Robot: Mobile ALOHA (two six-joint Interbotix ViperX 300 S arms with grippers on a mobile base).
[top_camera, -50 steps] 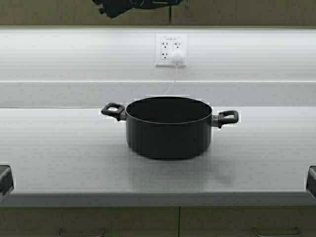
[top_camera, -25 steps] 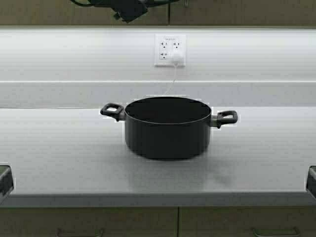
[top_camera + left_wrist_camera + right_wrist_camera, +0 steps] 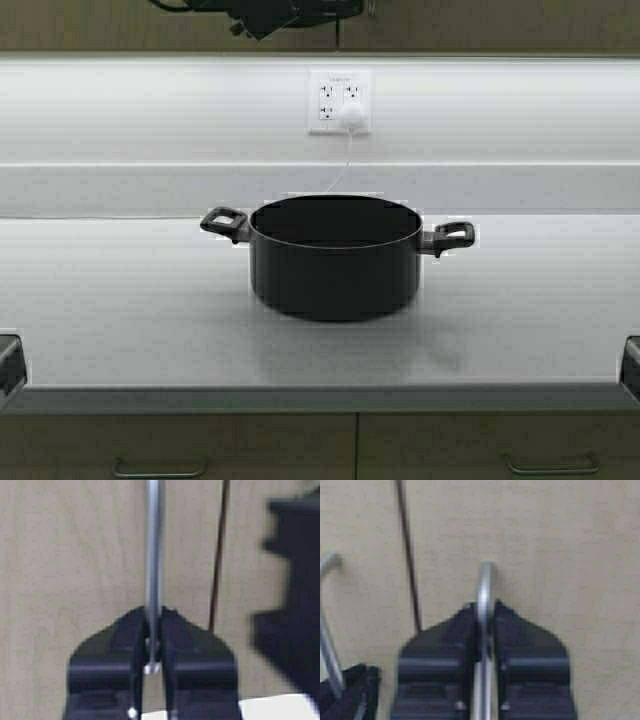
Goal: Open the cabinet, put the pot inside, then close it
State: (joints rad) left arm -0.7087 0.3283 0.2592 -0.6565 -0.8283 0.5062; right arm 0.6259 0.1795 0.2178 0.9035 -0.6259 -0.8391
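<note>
Left gripper (image 3: 152, 652): pressed together on the left door pull (image 3: 152, 555) of the cabinet (image 3: 75, 570); a thin, smooth bar is pinched, so slipping could be expected if it is drawn off-axis.
Door seam (image 3: 218, 555): seen closed between the two doors; both grippers are crowded beside it, so a collision could be caused by uneven swinging.
Pot (image 3: 335, 255): left upright on the counter (image 3: 120, 300), directly below the cabinet and untouched; it could be struck by a lowered arm.
Right gripper (image 3: 485, 645): clamped on the right door pull (image 3: 485, 587), near the curved end; the grip could be lost over that curve.
</note>
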